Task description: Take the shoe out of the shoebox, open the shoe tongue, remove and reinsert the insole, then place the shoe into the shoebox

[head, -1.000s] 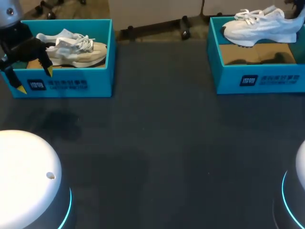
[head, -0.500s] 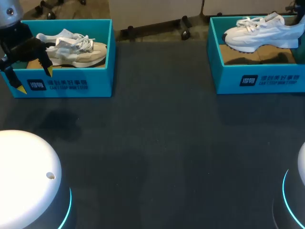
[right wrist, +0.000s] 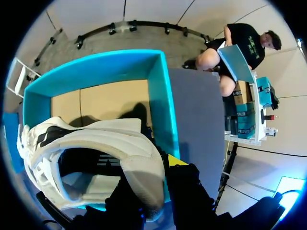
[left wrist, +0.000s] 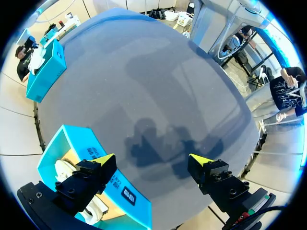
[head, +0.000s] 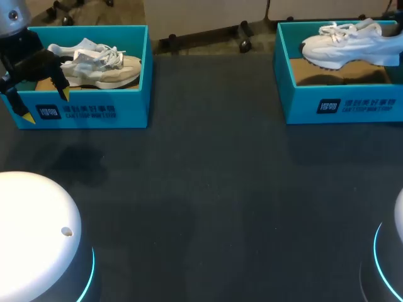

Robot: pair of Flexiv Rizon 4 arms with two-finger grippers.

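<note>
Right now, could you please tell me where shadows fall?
Head view: the white lace-up sneaker shadows the floor of the right teal cardboard shoebox; left wrist view: the left pincer shadows the dark grey table; right wrist view: same floor shadow.

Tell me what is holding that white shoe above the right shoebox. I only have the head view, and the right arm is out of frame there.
Observer: The right wrist view shows the right gripper shut on the white shoe at its heel.
Operator: And the left gripper, is anything between its fingers?
Observer: No. In the left wrist view the left gripper is open, with only bare table showing between its yellow tips. The left shoebox sits beside one finger.
</note>
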